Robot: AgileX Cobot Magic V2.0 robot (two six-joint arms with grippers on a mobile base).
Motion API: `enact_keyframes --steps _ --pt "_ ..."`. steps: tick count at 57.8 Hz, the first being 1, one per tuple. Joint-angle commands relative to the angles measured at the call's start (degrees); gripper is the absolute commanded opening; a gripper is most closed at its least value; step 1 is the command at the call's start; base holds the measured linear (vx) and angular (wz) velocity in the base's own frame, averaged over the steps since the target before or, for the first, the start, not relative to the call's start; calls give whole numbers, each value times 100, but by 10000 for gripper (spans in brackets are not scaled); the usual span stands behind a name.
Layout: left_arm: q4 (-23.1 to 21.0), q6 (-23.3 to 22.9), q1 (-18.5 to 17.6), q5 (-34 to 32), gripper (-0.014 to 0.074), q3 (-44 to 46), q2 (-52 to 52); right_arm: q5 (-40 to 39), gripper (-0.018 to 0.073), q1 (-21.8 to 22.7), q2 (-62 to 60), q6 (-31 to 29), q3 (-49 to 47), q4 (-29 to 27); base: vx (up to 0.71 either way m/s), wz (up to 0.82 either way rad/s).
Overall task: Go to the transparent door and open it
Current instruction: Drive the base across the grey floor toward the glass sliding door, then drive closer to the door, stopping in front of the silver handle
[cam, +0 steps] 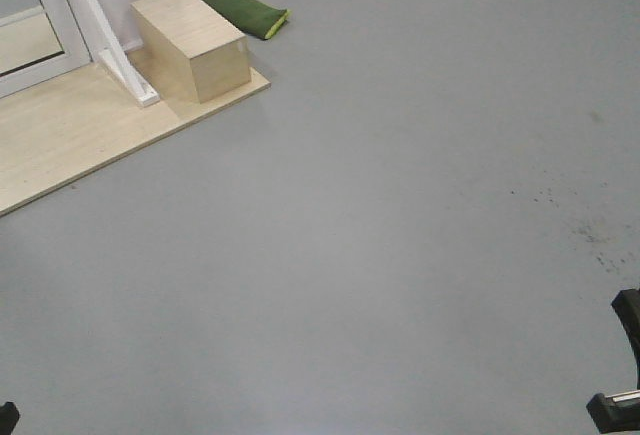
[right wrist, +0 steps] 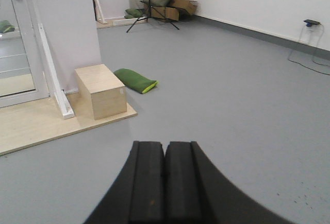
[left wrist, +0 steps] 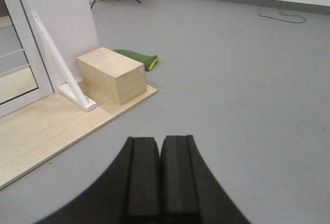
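Both arms are tucked low. The left gripper [left wrist: 160,147] and right gripper [right wrist: 165,149] are each clenched, pads pressed together, holding nothing.

Bare grey floor [cam: 400,255] lies ahead. Further on, ahead-left, is a low wooden platform [cam: 60,145]. A wooden box [cam: 195,45] sits on its corner, just beside a slanted white brace [cam: 110,45]. A green cushion [cam: 245,10] lies on the floor behind the box.

The glass door [left wrist: 13,64] stands furthest back, at the platform's left end, well apart from both grippers. The right wrist view shows it as far up as its handle.

Risks:
- The base may catch the platform's raised edge on a straight approach.
- A wide swing from the right could clip the box or brace, or ride over the cushion.
- With jaws shut, a reach would bump the handle rather than hook it.
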State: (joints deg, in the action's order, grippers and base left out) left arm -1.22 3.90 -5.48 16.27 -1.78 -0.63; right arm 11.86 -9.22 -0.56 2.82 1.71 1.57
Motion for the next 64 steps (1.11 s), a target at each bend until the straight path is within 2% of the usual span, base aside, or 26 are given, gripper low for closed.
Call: enact_keyframes --steps 1,64 --pt "-21 -33 -43 -469 -6 -42 -76 -483 -4 7 -90 -8 25 44 56 36" --pt "-21 -33 -43 -469 -6 -42 -76 -443 -4 7 -90 -9 25 44 59 53"
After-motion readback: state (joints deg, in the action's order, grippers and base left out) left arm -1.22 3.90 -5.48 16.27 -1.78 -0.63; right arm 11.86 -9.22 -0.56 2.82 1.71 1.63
